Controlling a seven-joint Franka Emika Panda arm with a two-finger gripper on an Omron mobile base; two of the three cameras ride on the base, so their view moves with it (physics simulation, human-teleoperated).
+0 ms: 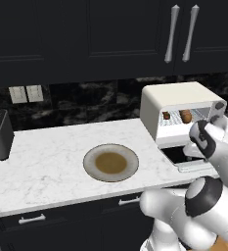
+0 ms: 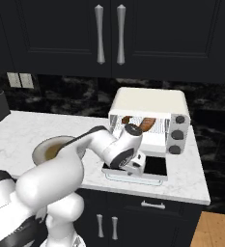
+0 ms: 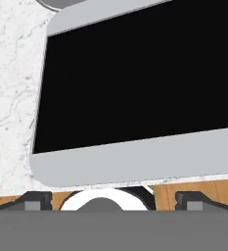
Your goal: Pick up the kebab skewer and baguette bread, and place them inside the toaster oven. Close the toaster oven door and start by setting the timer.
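Marble counter (image 1: 52, 162), toaster oven (image 2: 150, 103) (unlabelled), toaster oven door (image 3: 135, 83) down, fingers (image 3: 32, 200) spread, empty.

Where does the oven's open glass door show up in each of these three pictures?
Left base view: toaster oven door lies flat, lower right, partly behind the arm.
Right base view: door lower centre.
Hand view: dark pane across the middle.
Shared landmark: the marble counter.

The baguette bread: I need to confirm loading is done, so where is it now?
The baguette bread sits on the wire rack inside the toaster oven, right of the kebab skewer, above the lowered toaster oven door.
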